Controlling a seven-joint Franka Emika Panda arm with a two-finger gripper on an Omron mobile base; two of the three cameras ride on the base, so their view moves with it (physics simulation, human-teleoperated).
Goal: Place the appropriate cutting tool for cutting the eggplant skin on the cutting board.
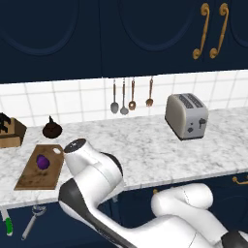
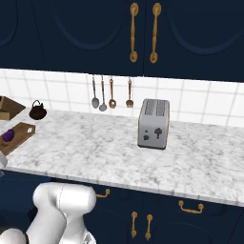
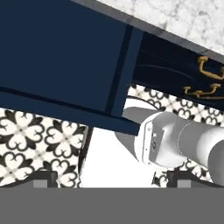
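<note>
The brown cutting board [image 1: 30, 178] lies at the left end of the marble counter, its pale hole at the far right corner. The small purple eggplant [image 1: 43, 161] sits on the board's far half. In the right base view the board [image 2: 21, 131] and eggplant [image 2: 8, 136] are at the left edge. The slim silver peeler [image 1: 32, 222] lies below the counter's front edge at the lower left, loop head toward the counter. In the hand view my gripper [image 3: 111, 181] is open, its dark fingertips [image 3: 43, 178] wide apart with nothing between them, facing navy cabinet fronts and patterned floor.
A green-handled tool [image 1: 8, 225] lies left of the peeler. A knife block [image 1: 10, 134] and a dark kettle [image 1: 52, 129] stand behind the board. A toaster [image 1: 187, 115] stands on the right, with spoons [image 1: 123, 99] hanging on the tiled wall. My bent arm [image 1: 89, 167] rises beside the board.
</note>
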